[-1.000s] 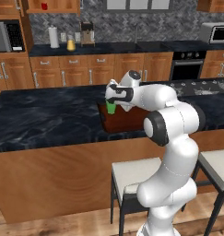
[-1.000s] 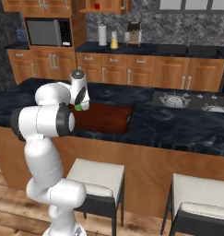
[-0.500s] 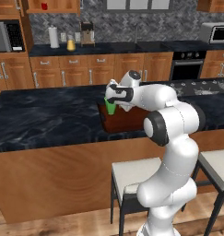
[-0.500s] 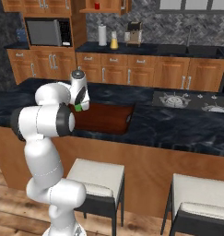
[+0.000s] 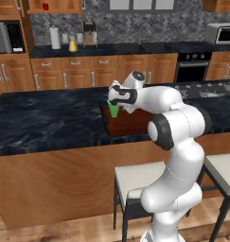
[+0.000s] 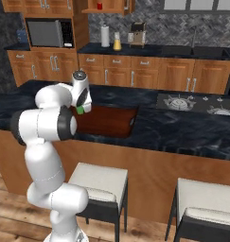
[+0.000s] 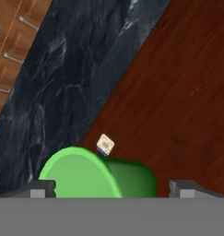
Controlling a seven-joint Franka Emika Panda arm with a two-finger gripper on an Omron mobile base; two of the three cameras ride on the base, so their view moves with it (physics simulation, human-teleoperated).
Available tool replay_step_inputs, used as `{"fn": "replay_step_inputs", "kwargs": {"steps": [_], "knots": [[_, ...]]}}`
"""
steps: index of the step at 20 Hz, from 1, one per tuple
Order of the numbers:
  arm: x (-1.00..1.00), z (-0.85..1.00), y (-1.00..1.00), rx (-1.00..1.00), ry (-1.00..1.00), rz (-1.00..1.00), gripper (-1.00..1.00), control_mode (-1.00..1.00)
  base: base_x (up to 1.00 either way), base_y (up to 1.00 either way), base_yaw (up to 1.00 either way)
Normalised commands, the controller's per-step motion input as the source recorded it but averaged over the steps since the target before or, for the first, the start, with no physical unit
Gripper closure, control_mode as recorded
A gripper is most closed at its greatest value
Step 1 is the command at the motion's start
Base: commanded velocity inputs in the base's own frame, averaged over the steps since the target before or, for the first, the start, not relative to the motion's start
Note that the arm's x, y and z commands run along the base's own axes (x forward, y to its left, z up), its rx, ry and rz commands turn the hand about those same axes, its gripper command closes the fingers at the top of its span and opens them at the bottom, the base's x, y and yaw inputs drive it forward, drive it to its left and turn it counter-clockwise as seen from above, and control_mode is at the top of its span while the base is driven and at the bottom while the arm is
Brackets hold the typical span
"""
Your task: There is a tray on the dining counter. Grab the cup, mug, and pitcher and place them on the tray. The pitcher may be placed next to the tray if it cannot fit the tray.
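Base views flank the arm; hand view looks closely down onto tray (image 7: 178, 106).

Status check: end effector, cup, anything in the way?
End effector open, straddling the cup. Cup on the tray, near its corner. Nothing in the way.

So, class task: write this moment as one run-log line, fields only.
hand: open, fingers astride cup | cup: on tray, near its corner | mug: on shelf | pitcher: on back counter

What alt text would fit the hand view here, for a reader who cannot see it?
Looking down past the open gripper, a bright green cup stands between its two fingertips on the corner of a reddish-brown wooden tray. Black marbled dining counter runs diagonally beside the tray.
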Motion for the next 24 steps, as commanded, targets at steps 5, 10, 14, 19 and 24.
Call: {"fn": "replay_step_inputs", "kwargs": {"steps": [5, 10, 14, 19, 24], "knots": [[0.0, 0.83, 0.0, 0.0, 0.05, 0.03, -1.0, -1.0, 0.0, 0.0, 0.0], [-0.12, 0.87, -0.16, -0.03, 0.02, 0.01, -1.0, -1.0, 0.0, 0.0, 0.0], [-0.69, 0.53, -0.47, -0.13, 0.0, 0.09, -1.0, -1.0, 0.0, 0.0, 0.0], [-0.98, 0.13, -0.55, -0.21, 0.0, 0.18, -1.0, -1.0, 0.0, 0.0, 0.0], [-1.0, 0.07, -0.22, -0.3, 0.0, 0.16, -1.0, -1.0, 0.0, 0.0, 0.0]]}}
